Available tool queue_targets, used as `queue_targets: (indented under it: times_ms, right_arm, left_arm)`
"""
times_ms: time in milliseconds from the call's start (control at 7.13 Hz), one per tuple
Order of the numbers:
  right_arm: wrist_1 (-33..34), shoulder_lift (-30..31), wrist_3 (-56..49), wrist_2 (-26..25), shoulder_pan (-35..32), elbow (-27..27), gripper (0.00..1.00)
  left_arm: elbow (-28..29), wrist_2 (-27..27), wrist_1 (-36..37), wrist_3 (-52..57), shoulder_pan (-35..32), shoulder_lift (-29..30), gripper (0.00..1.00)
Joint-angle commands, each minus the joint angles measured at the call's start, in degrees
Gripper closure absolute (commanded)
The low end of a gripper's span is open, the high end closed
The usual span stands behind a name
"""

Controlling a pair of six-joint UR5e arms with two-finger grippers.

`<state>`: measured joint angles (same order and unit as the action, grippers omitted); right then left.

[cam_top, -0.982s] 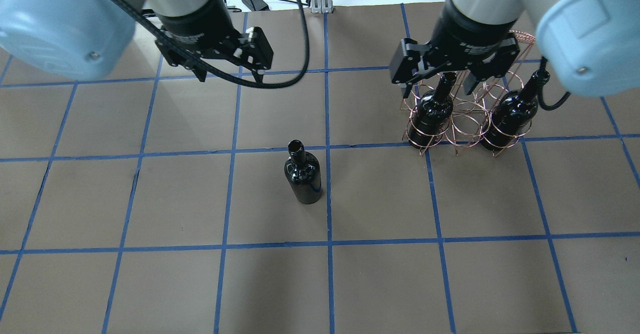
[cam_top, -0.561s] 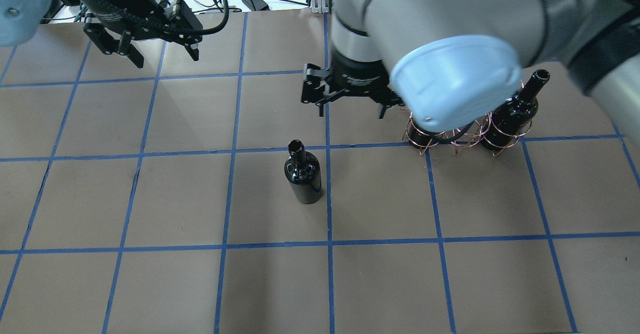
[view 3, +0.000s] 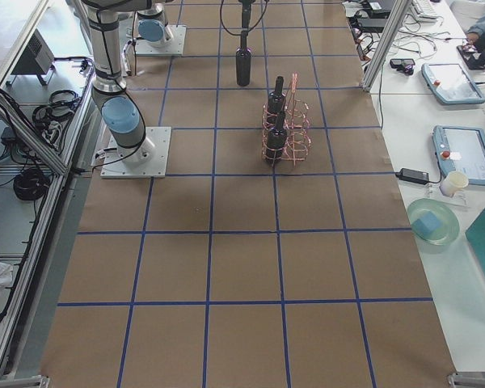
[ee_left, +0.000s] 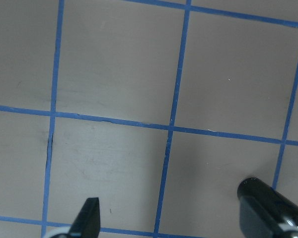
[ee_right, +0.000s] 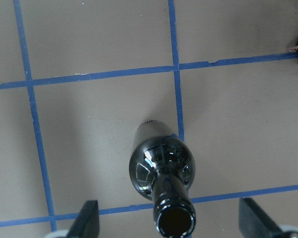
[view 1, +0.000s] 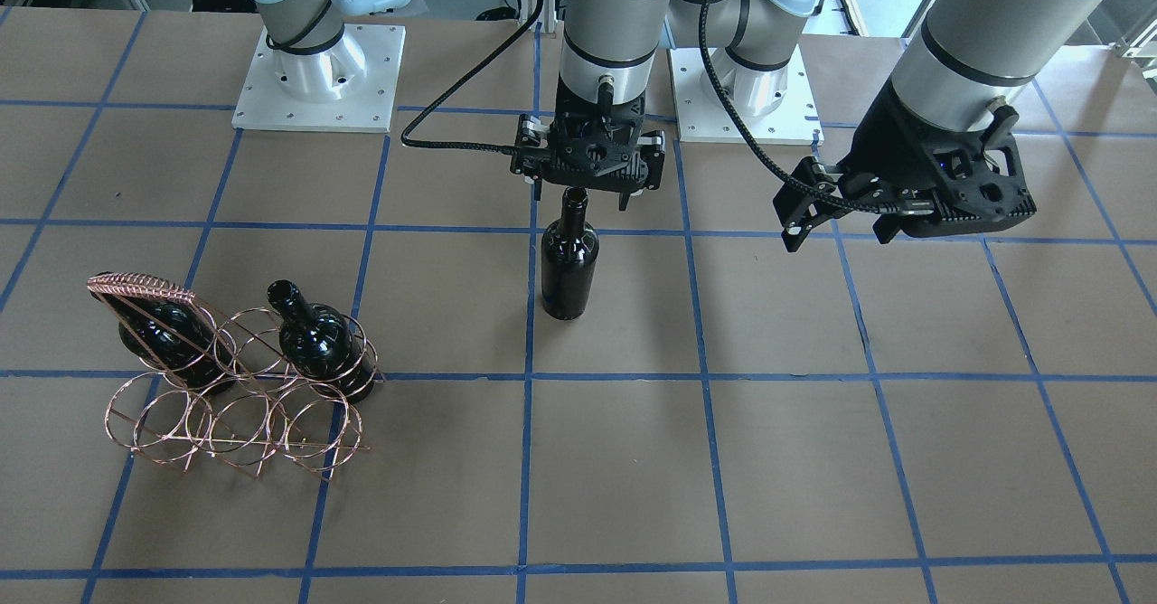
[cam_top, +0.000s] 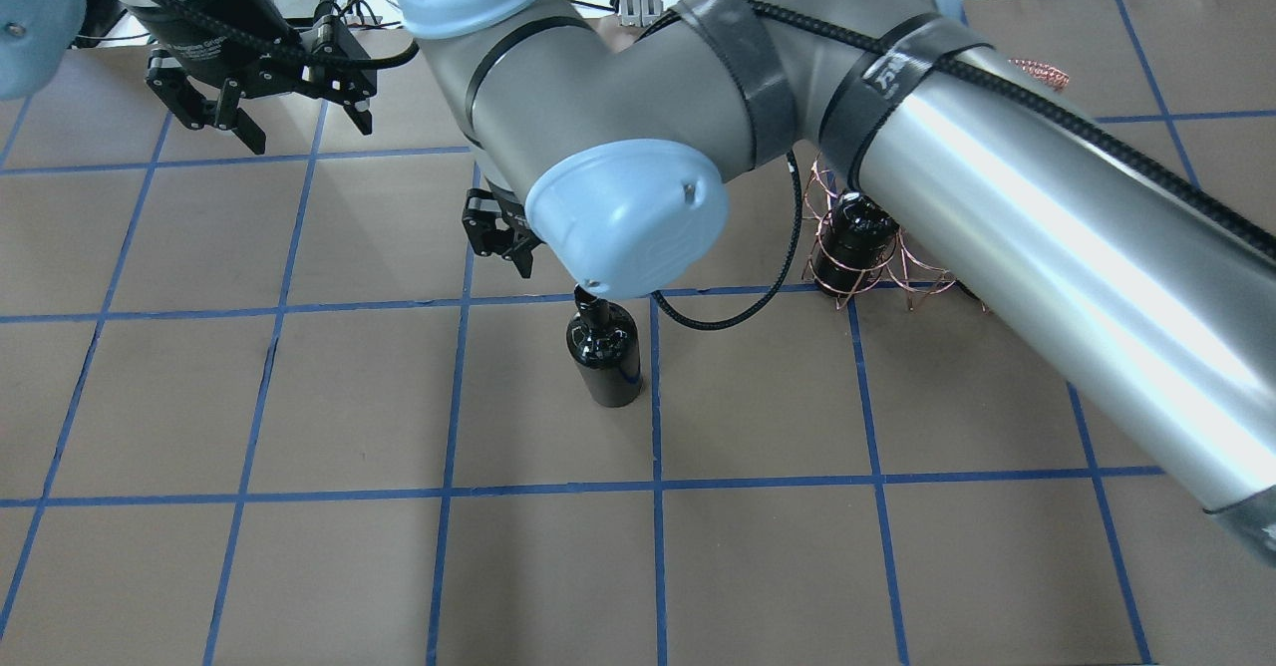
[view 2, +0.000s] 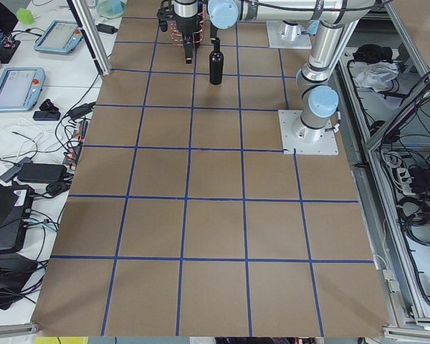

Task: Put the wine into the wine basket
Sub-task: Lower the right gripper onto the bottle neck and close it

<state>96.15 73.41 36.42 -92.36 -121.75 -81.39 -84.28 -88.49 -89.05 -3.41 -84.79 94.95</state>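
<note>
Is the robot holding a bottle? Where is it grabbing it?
Nothing is held. The right gripper hangs open over the neck of the standing bottle, not touching it; the left gripper is open and empty.

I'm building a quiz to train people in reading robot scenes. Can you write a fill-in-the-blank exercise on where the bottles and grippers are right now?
1. The wine basket holds ___ bottles.
2. The wine outside it stands ___ on the table.
3. The right gripper is right above that bottle's neck, jaws ___.
4. The left gripper, away from every bottle, holds ___.
Missing words: two; upright; open; nothing.
</note>
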Motion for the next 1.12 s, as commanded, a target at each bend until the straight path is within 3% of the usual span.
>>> queue_targets:
  times_ms: [0, 421, 982]
  right_arm:
    - [1.4, 1.8, -1.1, 0.1, 1.2, -4.0, 0.01]
    - [4.5, 1.7, -0.5, 0.7, 1.2, -5.6, 0.01]
    - [6.0, 1.2, -0.3, 2.7, 1.0, -5.7, 0.15]
  left_arm:
    - [-0.1, -0.3, 0.0, 0.0, 0.7, -0.5, 0.00]
    - [-0.8, -0.5, -0.2, 0.2, 0.9, -1.3, 0.00]
    - [-1.8, -0.3, -0.4, 0.3, 2.4, -1.4, 0.00]
